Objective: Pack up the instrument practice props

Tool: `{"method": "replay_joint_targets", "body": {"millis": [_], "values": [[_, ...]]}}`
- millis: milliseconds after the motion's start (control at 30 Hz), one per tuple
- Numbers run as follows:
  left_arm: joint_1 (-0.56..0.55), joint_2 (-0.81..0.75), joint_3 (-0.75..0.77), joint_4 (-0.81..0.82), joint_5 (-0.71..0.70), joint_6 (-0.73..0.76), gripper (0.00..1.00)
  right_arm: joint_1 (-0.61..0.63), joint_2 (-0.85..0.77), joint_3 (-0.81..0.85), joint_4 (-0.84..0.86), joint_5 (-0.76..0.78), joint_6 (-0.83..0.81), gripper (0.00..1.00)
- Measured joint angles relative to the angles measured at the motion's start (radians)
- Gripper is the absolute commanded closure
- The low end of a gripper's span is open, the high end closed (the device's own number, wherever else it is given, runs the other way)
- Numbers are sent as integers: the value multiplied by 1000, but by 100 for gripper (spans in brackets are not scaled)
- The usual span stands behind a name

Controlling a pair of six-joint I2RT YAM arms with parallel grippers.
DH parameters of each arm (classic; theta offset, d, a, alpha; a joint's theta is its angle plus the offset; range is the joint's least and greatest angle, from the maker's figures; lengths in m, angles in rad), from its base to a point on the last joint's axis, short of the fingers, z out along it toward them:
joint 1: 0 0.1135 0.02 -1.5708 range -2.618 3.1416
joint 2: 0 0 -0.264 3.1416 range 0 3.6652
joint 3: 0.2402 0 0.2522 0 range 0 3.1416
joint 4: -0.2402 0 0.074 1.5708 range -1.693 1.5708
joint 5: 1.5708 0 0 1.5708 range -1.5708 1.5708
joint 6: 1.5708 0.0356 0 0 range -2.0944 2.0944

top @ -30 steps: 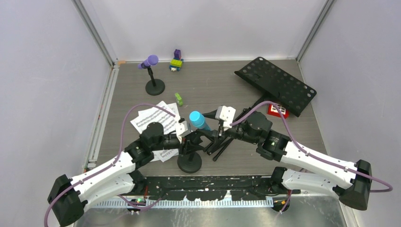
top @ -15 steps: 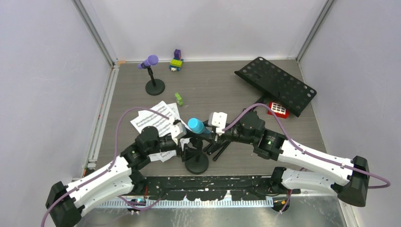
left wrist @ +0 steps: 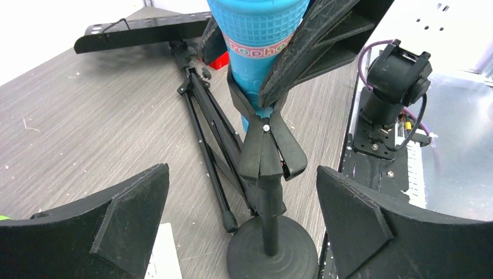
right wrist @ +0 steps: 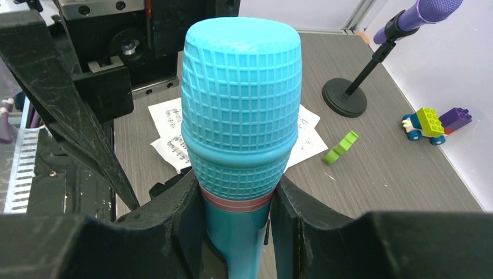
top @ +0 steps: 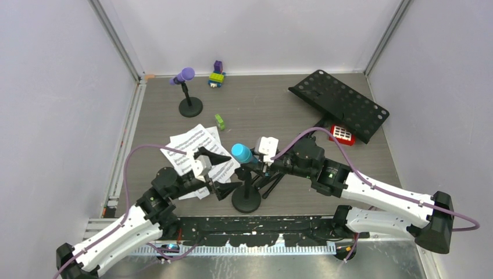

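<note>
Several white sheet-music pages [top: 189,145] lie on the grey wood-grain counter [top: 261,104] at left, with the purple microphone [top: 185,75] upright in its black round-based holder [top: 190,106] behind them. The left gripper [top: 222,172] — jaws spread wide, holding nothing — faces the second black round-based holder [top: 246,200], whose clip carries the cyan microphone [top: 240,153]. The right gripper [right wrist: 238,209] clamps that microphone's neck. The black perforated-metal music rack [top: 340,104] lies flat, far right.

The cyan microphone [left wrist: 256,35] head is cropped ahead of the left gripper [left wrist: 241,174]. Its handle end is cropped between the right gripper [right wrist: 235,226] fingers [right wrist: 174,232].
</note>
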Motion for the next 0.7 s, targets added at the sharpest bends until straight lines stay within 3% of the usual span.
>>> {"method": "replay_joint_targets", "body": {"millis": [433,600,700], "values": [[0,145,-1,48,5,-7,0,8,29,0,25,23,24,99],[0,152,0,98,5,-9,9,8,29,0,24,24,22,99],[0,167,0,107,9,-13,26,10,29,0,24,24,21,99]]}}
